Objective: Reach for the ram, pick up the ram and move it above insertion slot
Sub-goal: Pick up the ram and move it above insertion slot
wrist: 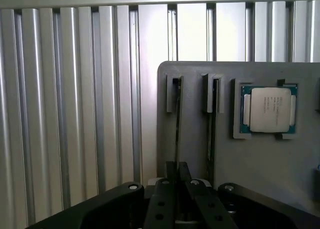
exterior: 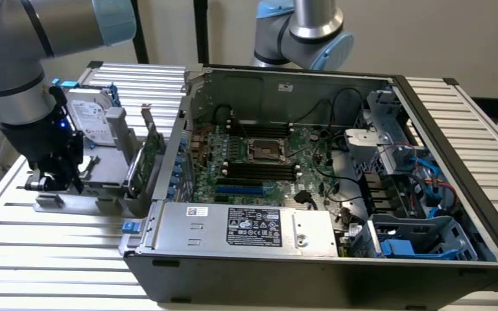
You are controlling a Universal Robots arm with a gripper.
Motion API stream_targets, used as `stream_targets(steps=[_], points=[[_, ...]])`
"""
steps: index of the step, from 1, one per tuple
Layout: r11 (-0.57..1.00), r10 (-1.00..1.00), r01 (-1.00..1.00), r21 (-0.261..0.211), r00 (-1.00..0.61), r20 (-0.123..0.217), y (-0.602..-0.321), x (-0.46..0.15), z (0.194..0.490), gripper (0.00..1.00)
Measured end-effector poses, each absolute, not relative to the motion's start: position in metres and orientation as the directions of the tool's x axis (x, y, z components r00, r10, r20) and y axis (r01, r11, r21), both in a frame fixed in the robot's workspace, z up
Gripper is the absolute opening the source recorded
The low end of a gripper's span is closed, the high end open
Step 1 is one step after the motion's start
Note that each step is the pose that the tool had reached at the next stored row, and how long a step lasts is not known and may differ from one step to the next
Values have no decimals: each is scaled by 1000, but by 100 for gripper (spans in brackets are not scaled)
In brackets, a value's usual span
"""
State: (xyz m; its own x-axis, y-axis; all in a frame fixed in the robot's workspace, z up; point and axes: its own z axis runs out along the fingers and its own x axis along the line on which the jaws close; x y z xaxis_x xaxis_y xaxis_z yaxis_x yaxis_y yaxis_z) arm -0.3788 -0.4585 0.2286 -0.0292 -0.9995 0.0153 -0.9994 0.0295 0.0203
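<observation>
The ram is held on edge above its slot in the grey holder plate, seen as a thin dark-green line. My gripper is at its near end, with the dark fingers drawn together on either side of the stick, which is now out of its slot. In the exterior view my gripper hangs low over the holder, at that view's left beside the open computer case. The black memory slots lie on the motherboard inside the case.
A second thin stick stands in the neighbouring slot, and a processor chip lies beyond it. A silver hard drive and a taller green expansion card stand between my gripper and the case wall. A second arm's base rises behind the case.
</observation>
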Motion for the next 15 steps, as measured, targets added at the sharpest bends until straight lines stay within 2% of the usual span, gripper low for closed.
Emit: stream_targets(steps=[15], points=[[-25, -1000, -999, 22, 25, 11, -459, -373, 297, 14]])
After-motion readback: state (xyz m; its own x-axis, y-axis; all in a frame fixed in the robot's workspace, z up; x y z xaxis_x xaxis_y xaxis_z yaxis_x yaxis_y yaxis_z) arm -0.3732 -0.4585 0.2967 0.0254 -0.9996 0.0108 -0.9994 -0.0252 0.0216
